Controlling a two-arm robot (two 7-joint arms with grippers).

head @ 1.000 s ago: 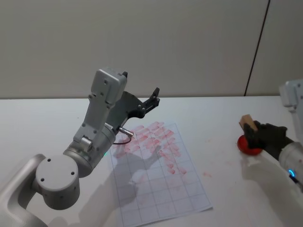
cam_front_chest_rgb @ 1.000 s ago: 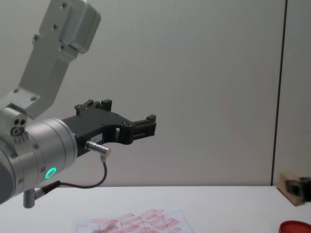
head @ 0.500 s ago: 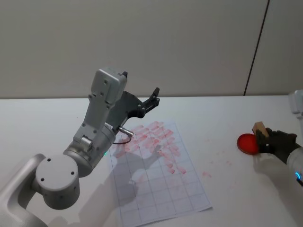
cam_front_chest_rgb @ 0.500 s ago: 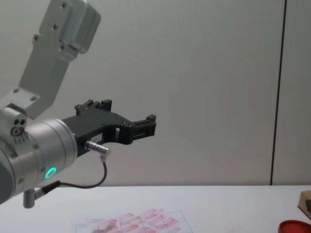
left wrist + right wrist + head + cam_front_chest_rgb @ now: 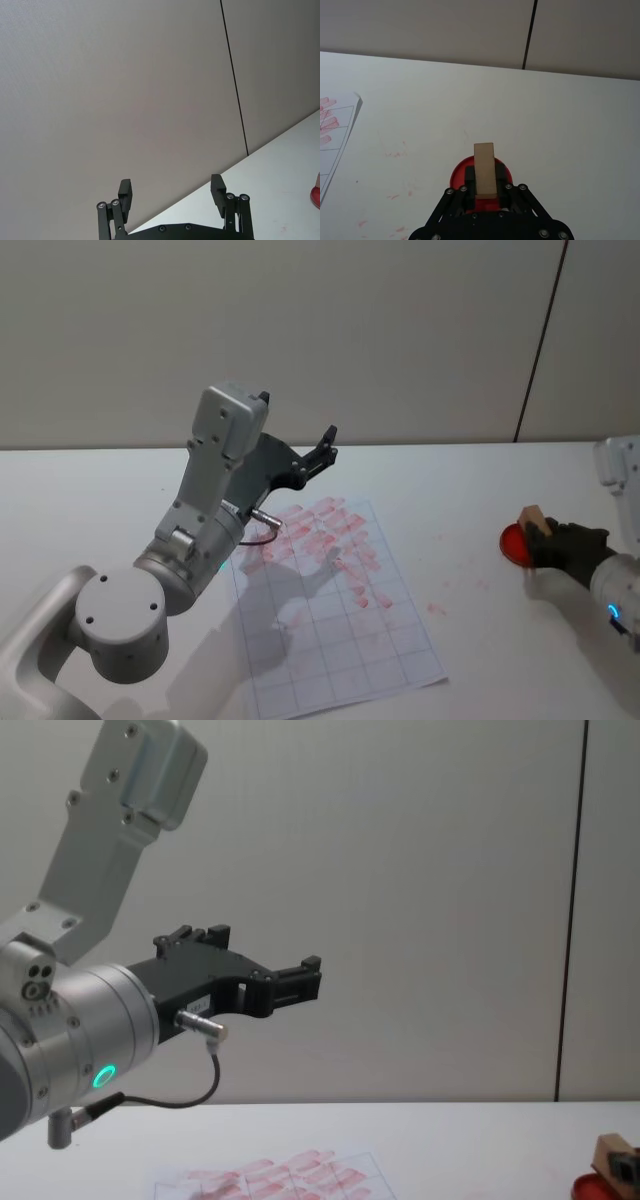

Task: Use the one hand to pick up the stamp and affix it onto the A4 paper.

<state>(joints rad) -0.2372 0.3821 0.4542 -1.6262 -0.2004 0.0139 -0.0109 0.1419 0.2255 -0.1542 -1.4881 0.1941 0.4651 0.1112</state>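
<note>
The white table (image 5: 470, 660) fills the lower half of the head view, and a plain beige wall (image 5: 380, 330) with a dark vertical seam covers the upper half. The left arm (image 5: 190, 540), a bulky silver-grey limb, is seen rising from the lower left corner of the head view to the centre left, and it takes up the left side of the chest view. The A4 paper (image 5: 350, 640) is laid flat at the lower centre of the head view, its grid lines faint and its upper part covered with red-pink imprints; in the chest view its lower part is cut by the bottom of the frame. The left gripper (image 5: 322, 452) is held raised above the upper end of the sheet, just left of centre in the head view, and its jaws are spread with nothing between them, as is seen in the left wrist view. The right gripper (image 5: 545, 538) is found at the right edge of the head view, low over the table. The red ink pad (image 5: 512, 543), a flat round disc, lies directly beneath it, well apart from the paper. The stamp (image 5: 484, 169), a small tan wooden block, is pinched between the right gripper's jaws over the pad; whether its face touches the ink cannot be told.
</note>
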